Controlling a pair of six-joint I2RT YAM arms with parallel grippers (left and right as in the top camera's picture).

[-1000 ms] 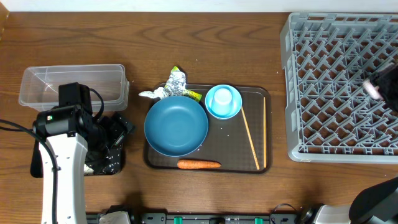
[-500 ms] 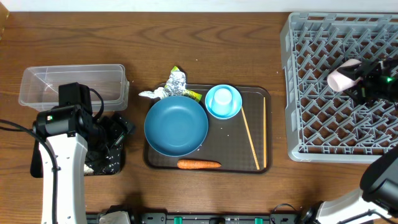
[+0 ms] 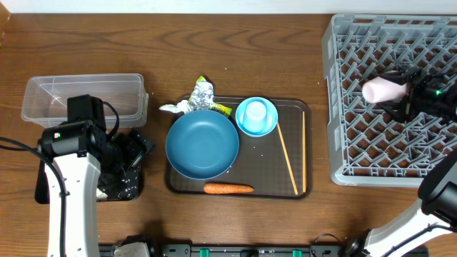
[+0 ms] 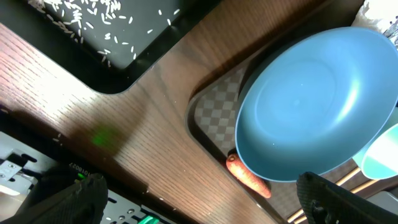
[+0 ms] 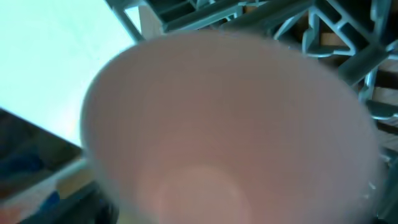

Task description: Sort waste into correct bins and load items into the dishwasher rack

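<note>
Over at the grey dishwasher rack (image 3: 334, 107), the whitish-pink cup (image 3: 382, 91) lies on its side above the lattice near the rack's middle, at the right gripper (image 3: 398, 92) (whether those jaws clasp it, I cannot tell). Well left of the rack, the left gripper (image 4: 208, 199) hangs wide open, holding nothing.

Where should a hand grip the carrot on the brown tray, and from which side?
Grip the carrot at its middle, straight down from above, closing across its width: it lies flat along the tray edge, with the blue bowl close beside it.
</note>
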